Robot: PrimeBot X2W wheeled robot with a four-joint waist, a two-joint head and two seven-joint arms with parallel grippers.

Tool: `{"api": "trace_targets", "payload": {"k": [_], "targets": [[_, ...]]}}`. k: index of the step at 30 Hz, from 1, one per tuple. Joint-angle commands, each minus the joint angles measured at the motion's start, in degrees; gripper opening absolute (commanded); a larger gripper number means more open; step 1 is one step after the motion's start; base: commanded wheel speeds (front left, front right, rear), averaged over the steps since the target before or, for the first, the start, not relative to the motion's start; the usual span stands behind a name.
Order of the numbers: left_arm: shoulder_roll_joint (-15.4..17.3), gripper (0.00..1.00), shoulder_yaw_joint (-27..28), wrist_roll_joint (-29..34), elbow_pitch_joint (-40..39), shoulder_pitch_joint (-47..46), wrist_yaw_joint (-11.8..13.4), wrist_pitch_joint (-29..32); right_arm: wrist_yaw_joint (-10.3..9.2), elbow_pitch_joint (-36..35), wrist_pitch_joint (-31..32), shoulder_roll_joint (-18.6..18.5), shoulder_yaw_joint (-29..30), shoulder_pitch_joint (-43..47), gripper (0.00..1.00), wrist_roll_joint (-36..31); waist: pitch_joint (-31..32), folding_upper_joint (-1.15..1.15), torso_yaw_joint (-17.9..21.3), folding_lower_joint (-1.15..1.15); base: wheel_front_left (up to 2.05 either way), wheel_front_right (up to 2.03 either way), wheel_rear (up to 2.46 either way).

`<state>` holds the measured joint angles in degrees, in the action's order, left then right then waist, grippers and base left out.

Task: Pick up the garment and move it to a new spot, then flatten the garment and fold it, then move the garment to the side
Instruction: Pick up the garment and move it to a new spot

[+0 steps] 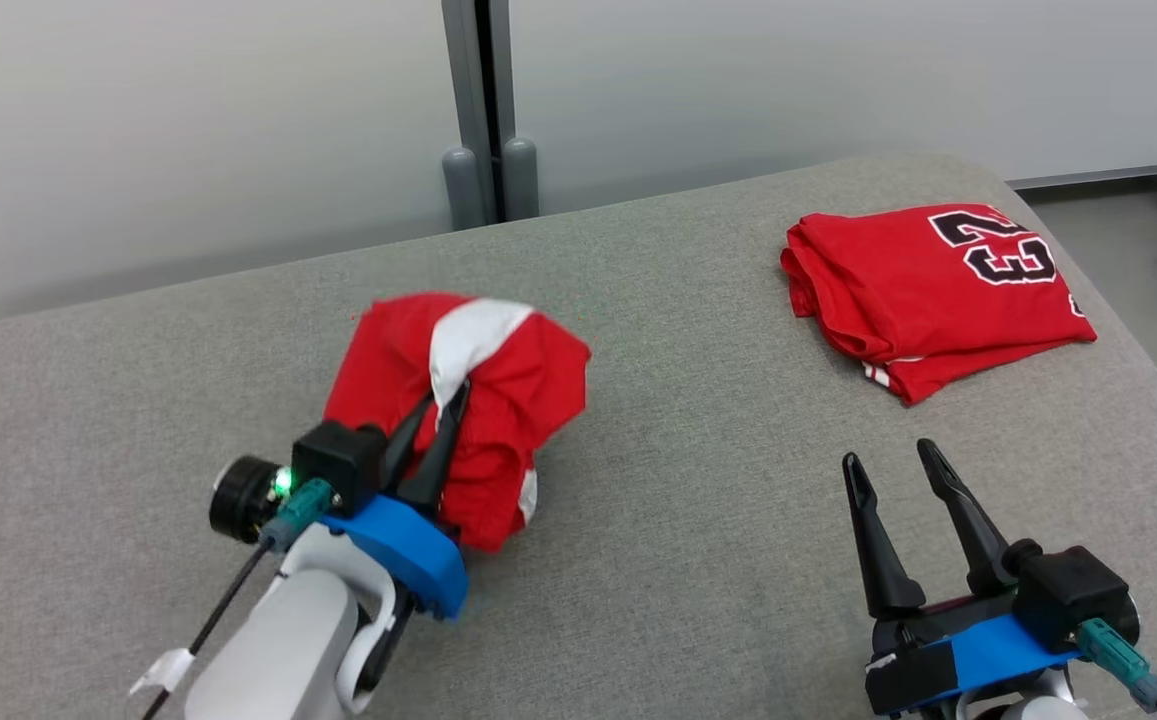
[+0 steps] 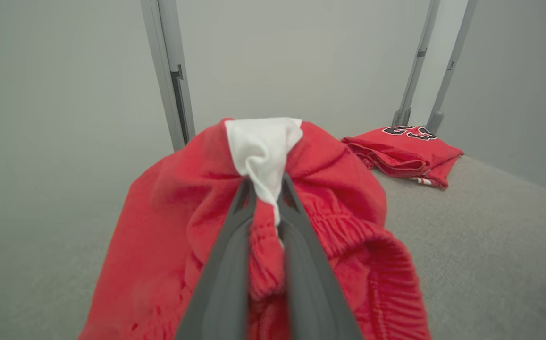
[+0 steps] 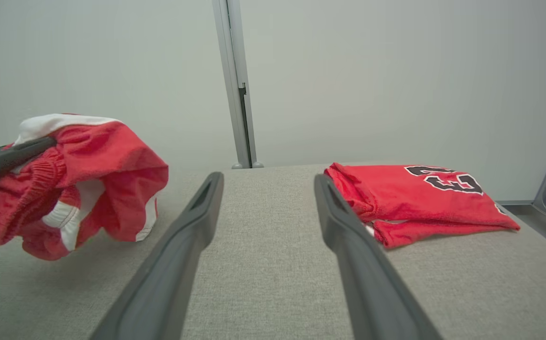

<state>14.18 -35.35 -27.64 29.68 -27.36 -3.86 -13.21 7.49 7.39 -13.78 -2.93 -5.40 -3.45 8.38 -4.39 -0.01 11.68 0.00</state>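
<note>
Grey tabletop [image 1: 698,560]: left gripper [image 1: 448,395] clamped on bunched shorts [image 1: 528,380], apparently mid-move; right gripper [image 1: 889,453] apart, empty. Next, likely: set down, spread flat.

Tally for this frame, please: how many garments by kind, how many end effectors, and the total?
Shorts: 1, the bunched red-and-white shorts.
Jerseys: 1, the folded red jersey numbered 23.
End effectors: 2, the left end effector shut on the shorts and the right end effector open.
Total: 4.
</note>
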Motion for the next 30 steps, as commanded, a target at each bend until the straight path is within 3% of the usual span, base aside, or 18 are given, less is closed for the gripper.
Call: {"api": "trace_targets", "payload": {"k": [1, 8, 10, 15, 30], "targets": [[-0.26, 0.00, -0.32, 0.12, 0.88, 1.01, 0.22, -0.51, 0.01, 0.30, -0.26, 0.02, 0.08, 0.50, 1.00, 0.40, -0.14, 0.01, -0.41, 0.00, 0.00, 0.00, 0.00], [-2.68, 0.00, -2.21, 0.39, 7.83, 4.91, -0.27, -1.51, 0.01, 1.63, -0.62, 0.03, -0.35, -0.07, 1.00, 1.18, -0.10, 0.01, -1.35, 0.00, 0.00, 0.00, 0.00], [-3.57, 1.00, -2.54, 0.07, 9.46, 5.41, -0.67, -1.62, 0.01, 2.06, -0.63, 0.03, -0.34, 0.13, 1.00, 1.38, 0.22, 0.01, -1.58, 0.00, 0.00, 0.00, 0.00], [-4.61, 1.00, -2.09, 1.47, 9.65, 4.91, -0.44, -1.98, 0.01, 3.43, -0.96, 0.02, 0.12, 1.48, 1.00, 1.70, 2.08, 0.01, -2.32, 0.00, 0.00, 0.00, 0.00], [-0.48, 1.00, 11.94, 8.26, -10.56, 16.82, 4.11, -2.02, 0.01, 4.47, -1.33, 0.00, 1.81, 3.66, 1.00, 2.78, 5.99, 0.01, -7.97, 0.00, 0.00, 0.00, 0.00]]}}
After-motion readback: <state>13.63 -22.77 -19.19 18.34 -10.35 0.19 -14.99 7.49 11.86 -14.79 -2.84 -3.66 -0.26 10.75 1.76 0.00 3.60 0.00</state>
